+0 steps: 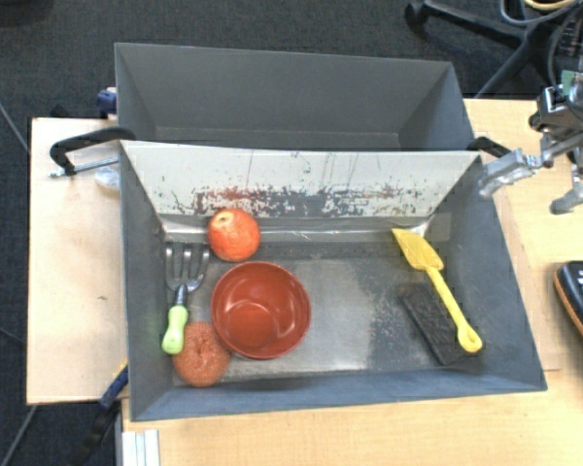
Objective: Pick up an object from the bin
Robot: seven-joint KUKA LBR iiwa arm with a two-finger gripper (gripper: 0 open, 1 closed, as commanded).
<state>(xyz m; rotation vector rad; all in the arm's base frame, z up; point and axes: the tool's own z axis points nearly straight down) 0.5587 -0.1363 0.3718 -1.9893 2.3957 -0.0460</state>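
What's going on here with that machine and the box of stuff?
A robot arm's gripper hangs by the bin's upper right corner, outside it, touching none of the things. On the left of the floor lie an apple, a fork, a red bowl and a reddish ball; on the right, a yellow spatula beside a black block. Nothing looks picked yet.

The grey bin (360, 309) holds a red bowl (260, 311), apple (234, 235), reddish ball (201, 354), green-handled fork (180, 299), yellow spatula (444, 294) and black block (429, 326).

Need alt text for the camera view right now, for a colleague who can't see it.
The gripper hangs outside the upper right corner of the grey bin, over no object. Inside, view's left: apple, green-handled fork, red bowl, reddish ball; right: yellow scoop against a black block.
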